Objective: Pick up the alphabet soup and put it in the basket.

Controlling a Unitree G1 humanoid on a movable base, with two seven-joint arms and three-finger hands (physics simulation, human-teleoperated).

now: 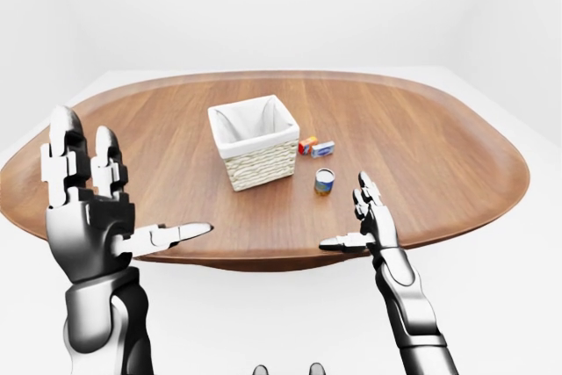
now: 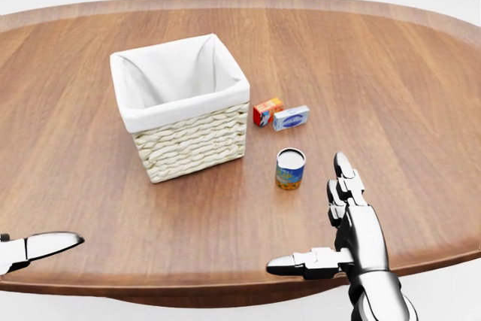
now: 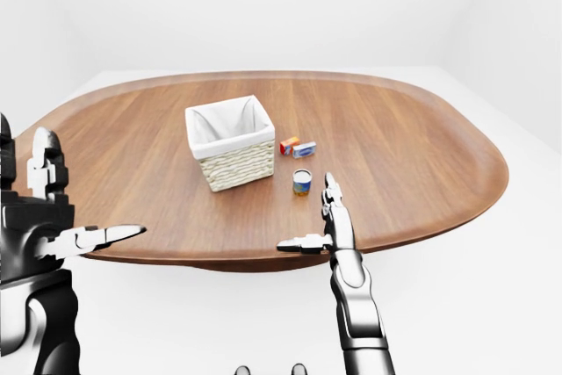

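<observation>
Approaching with right hand (image 2: 342, 219) spread apart, empty, at lower right of the head view. Alphabet soup (image 2: 290, 168) standing upright on desk (image 2: 391, 95), centre-right, near basket (image 2: 180, 107). Left hand (image 1: 92, 204) likewise splayed, idle. Advising closing around the can's sides, keeping clear of two small boxes (image 2: 280, 114) above.

- A rounded wooden surface (image 2: 391, 95) fills most of the head view.
- A small orange box (image 2: 267, 110) lies on it.
- A small blue-and-white box (image 2: 291, 117) sits touching or just beside the orange box's right side.
</observation>
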